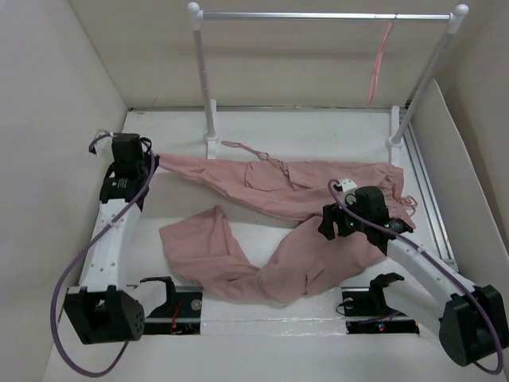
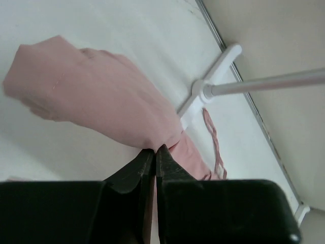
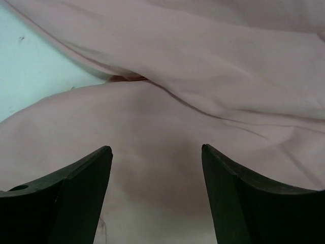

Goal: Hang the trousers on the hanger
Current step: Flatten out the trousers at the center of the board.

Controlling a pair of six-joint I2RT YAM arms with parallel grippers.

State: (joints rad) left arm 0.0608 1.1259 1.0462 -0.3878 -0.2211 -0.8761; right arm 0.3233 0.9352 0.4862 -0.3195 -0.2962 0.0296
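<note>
The dusty-pink trousers (image 1: 270,231) lie spread across the white table, one leg stretched toward the back left and the other folded toward the front. My left gripper (image 1: 156,159) is shut on the far-left end of the stretched leg; in the left wrist view the fabric (image 2: 96,96) bunches right at the closed fingertips of that gripper (image 2: 155,149). My right gripper (image 1: 328,221) hovers over the middle of the trousers, and its own view shows it (image 3: 156,152) open just above the cloth (image 3: 167,101), holding nothing. The thin pink hanger (image 1: 379,64) hangs from the rail at the back right.
A white-and-metal garment rail stand (image 1: 318,15) spans the back, its feet (image 1: 213,142) on the table; one foot (image 2: 205,94) lies close to my left gripper. A loose pink drawstring (image 2: 213,140) trails beside it. Walls enclose the table's left, back and right.
</note>
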